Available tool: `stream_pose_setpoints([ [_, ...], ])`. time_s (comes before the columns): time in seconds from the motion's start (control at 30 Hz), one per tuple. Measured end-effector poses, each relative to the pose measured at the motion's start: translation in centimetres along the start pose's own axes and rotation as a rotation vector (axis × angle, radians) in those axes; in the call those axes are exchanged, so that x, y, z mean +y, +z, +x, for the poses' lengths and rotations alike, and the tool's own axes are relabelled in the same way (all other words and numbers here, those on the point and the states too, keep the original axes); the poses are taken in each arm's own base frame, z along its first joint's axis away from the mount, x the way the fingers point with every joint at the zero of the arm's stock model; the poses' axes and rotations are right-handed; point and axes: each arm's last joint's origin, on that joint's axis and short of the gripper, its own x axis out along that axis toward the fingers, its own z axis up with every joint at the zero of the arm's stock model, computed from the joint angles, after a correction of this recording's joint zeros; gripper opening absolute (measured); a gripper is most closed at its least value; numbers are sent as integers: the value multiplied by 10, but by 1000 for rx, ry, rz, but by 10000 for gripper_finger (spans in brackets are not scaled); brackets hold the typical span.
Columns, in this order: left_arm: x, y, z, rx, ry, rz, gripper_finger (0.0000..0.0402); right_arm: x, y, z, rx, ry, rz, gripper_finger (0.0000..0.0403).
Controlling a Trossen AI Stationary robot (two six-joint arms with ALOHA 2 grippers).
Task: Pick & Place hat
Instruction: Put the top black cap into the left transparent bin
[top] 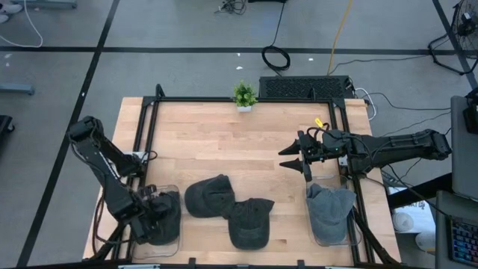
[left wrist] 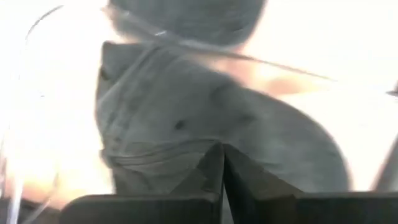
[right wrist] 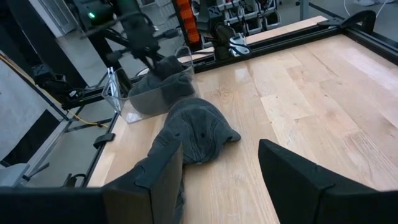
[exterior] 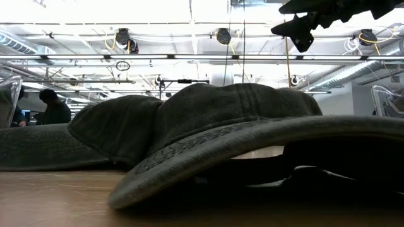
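2 hats (top: 228, 211) overlap, lying diagonally across the table (top: 216, 142).

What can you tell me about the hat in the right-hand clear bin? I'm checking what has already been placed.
The grey hat looks like soft, faded cotton, crumpled rather than holding its shape. It sits in the clear bin at the table's front right, its upper part lying inside the rim nearest the open right gripper, which hovers just beyond it without touching it.

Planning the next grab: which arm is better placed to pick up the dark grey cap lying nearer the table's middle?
Right. The right gripper hovers open above bare wood beside the dark grey cap; the left gripper is shut, down in the clear left bin.
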Motion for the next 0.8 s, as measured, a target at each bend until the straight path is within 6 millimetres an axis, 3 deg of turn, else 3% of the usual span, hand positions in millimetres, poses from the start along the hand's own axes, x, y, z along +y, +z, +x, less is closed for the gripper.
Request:
stream_pose_setpoints([
  [0.23,-14,-12,-18,78,-98,-48,4,0,0,0,4,-1,0,202],
  [0.37,-9,-24,-6,73,-69,-69,4,0,-1,0,7,-2,7,199],
  [0.63,-9,-36,33,102,-217,-96,4,0,0,0,5,-2,14,203],
  [0.8,-6,-37,32,137,-213,-95,4,0,0,0,0,0,-5,201],
])
